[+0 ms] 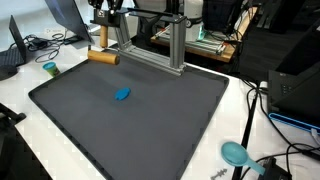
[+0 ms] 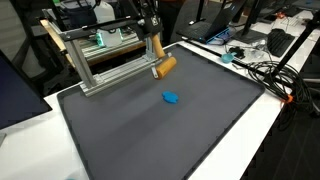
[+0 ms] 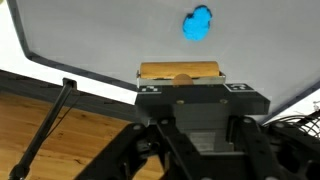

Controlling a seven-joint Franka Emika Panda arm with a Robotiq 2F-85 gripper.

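One dark mat [image 1: 150,120], pincer [image 1: 114,6] on roller [image 1: 105,58], probably lab

Flat indoor light, soft low-res frames all round.
You've got even overhead light in both exterior views, so the dark mat [image 1: 150,120] carries hardly any shadow and the white table [image 1: 232,115] edge runs a bit hot. Your wrist view is the rough one: the gripper [image 3: 181,78] housing across the bottom is dark and blurry, the top looks washed out, and the blue blob [image 3: 197,23] is smeared.
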